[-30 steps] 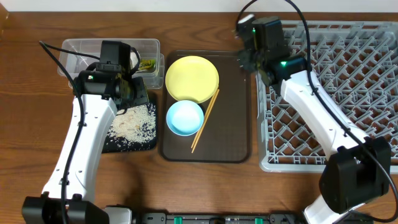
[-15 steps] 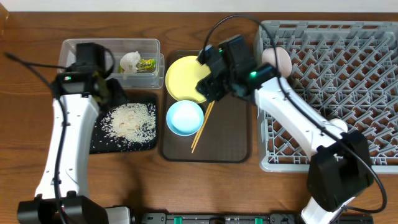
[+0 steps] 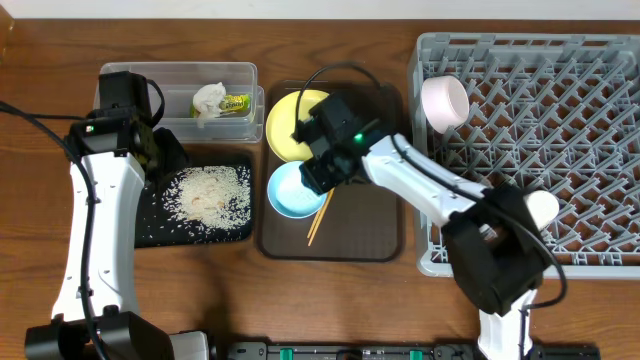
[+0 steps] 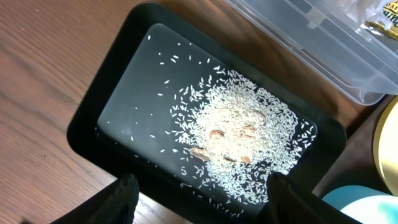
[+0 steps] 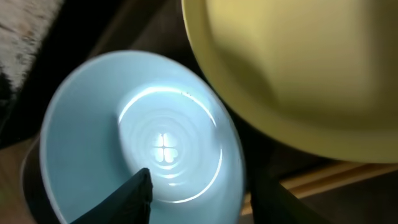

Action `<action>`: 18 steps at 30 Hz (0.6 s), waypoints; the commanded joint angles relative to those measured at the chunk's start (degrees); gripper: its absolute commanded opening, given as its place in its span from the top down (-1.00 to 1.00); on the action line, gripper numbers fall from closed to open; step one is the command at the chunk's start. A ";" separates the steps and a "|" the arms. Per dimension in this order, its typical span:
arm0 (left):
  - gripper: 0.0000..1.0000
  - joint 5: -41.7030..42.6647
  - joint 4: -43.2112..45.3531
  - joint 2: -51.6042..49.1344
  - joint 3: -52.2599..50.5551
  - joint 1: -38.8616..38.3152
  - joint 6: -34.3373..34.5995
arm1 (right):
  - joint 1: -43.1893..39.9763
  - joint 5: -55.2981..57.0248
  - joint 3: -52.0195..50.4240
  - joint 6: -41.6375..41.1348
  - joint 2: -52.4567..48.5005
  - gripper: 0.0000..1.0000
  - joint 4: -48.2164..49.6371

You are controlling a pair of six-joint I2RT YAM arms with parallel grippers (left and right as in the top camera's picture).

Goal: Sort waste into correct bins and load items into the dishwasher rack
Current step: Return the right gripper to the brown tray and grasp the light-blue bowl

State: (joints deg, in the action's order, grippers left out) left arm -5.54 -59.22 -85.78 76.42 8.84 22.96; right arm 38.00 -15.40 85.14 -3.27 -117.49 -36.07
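The light blue bowl (image 3: 288, 192) sits on the brown tray below the yellow plate (image 3: 290, 125), with the chopsticks (image 3: 322, 215) beside it. My right gripper (image 3: 318, 172) is open over the bowl's right rim. In the right wrist view one finger (image 5: 127, 199) is inside the bowl (image 5: 93, 143) and the other is outside its rim, near the plate (image 5: 298, 68). My left gripper (image 3: 165, 158) is open and empty over the black tray (image 3: 150, 225) of rice (image 3: 212, 193). The pinkish bowl (image 3: 445, 100) and white cup (image 3: 541, 206) are in the grey rack (image 3: 560, 60).
The clear tub (image 3: 140, 80) at the back left holds the tissue (image 3: 208, 98) and the snack wrapper (image 3: 236, 102). The dark brown tray (image 3: 370, 230) lies between the black tray and the rack. In the left wrist view the rice (image 4: 242, 134) lies in the black tray (image 4: 112, 93).
My right arm left the pinkish bowl in the rack and swung left down to the blue bowl. My left arm drew back left from the tub, uncovering the tissue.
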 commanded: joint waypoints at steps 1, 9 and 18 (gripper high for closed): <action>-0.39 -0.94 -0.31 0.07 0.31 0.13 0.98 | 0.83 4.96 -0.13 -3.61 -1.27 0.10 -0.44; -0.39 -0.94 -0.31 0.07 0.31 0.13 0.98 | 0.70 9.20 -0.13 -4.48 -1.27 0.54 -2.12; -0.38 -0.92 -0.31 0.07 0.31 0.13 1.01 | 0.63 9.18 -0.07 -4.87 -1.25 0.98 -3.13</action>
State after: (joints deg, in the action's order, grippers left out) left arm -5.56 -59.22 -85.78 76.42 8.84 23.00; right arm 38.50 -7.18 85.12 -7.68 -118.58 -39.16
